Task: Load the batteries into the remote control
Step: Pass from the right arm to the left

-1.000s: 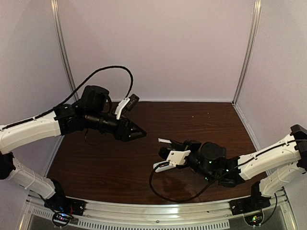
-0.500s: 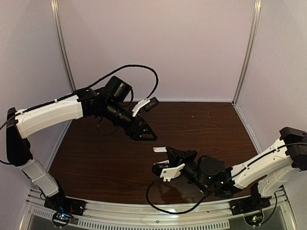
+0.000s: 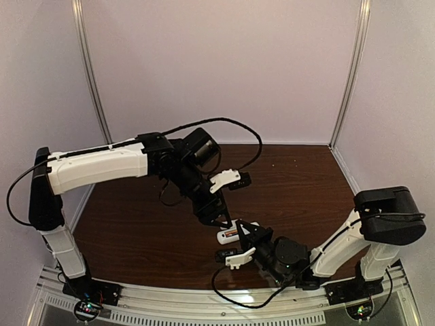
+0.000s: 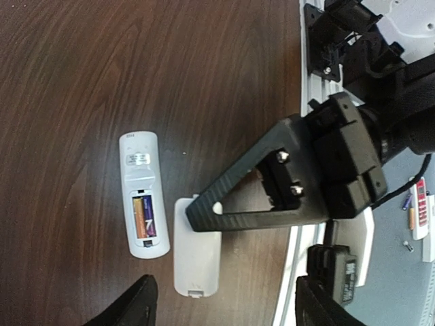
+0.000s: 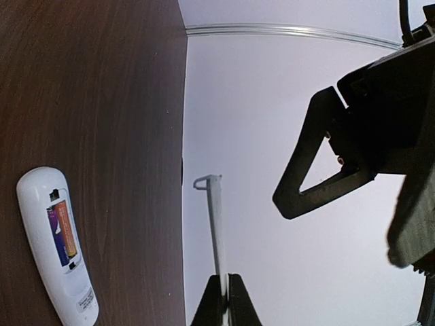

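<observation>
Looking at my feeds, the remote control (image 4: 139, 173) is lying face down on the table (image 4: 102, 81), near the front middle and right under where the two arms meet. It's a smooth white plastic oblong with rounded ends, and the little rectangular bay in its back is uncovered. The batteries (image 4: 145, 217) show as a slim orange and purple strip sitting in that bay, and honestly I can't tell from here if it's one cell or two. The tabletop is dark brown wood grain with a bit of sheen. The left gripper (image 3: 216, 221) hangs well above the remote with its jaws spread wide and nothing between them. In the left wrist view its two black tips sit far apart at the bottom edge. The right gripper (image 5: 225, 288) is pinched tight on the cover (image 4: 197, 261), a thin flat white plastic piece with rounded corners and a small tab at one end. From the right wrist cam I see it edge-on, just a skinny pale sliver sticking out from the clamped fingers. From the left wrist cam the cover is just beside the remote and parallel to it, with one black triangular open-frame finger lying across it. The cover is held clear of the wood.
</observation>
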Motion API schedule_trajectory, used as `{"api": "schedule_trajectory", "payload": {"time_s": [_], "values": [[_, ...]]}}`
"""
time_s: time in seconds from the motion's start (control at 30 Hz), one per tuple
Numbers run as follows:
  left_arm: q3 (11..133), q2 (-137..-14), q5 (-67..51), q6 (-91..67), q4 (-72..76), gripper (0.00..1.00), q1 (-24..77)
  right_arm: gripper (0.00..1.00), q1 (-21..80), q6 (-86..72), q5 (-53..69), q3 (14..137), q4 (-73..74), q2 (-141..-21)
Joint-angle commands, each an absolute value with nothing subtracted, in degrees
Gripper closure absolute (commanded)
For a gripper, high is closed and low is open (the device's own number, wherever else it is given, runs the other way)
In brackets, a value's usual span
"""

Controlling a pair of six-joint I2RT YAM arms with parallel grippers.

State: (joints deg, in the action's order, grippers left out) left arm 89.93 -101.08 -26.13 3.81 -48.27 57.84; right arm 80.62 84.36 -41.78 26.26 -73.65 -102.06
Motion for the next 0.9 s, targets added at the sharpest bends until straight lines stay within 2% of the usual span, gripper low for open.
{"api": "schedule_trajectory", "payload": {"time_s": [0.0, 0.3, 0.67, 0.87], "values": [[93.73, -104.16, -19.48, 7.54, -50.76, 0.3, 57.92, 1.0, 81.15, 85.35, -42.91, 25.77, -87.75, -101.89], [96.06, -107.75, -17.53, 8.8, -51.83, 0.39, 58.29, 1.0, 81.34, 86.4, -42.59, 26.36, -89.22, -102.72], [96.94, -110.57, -19.19, 9.98, -52.96, 0.44, 60.28, 1.0, 81.42, 86.57, -42.98, 26.59, -90.49, -103.2], [97.77, -111.61, -18.87, 9.78, -53.56, 0.55, 60.73, 1.0, 81.44, 87.1, -43.3, 26.71, -91.81, -103.61]]}}
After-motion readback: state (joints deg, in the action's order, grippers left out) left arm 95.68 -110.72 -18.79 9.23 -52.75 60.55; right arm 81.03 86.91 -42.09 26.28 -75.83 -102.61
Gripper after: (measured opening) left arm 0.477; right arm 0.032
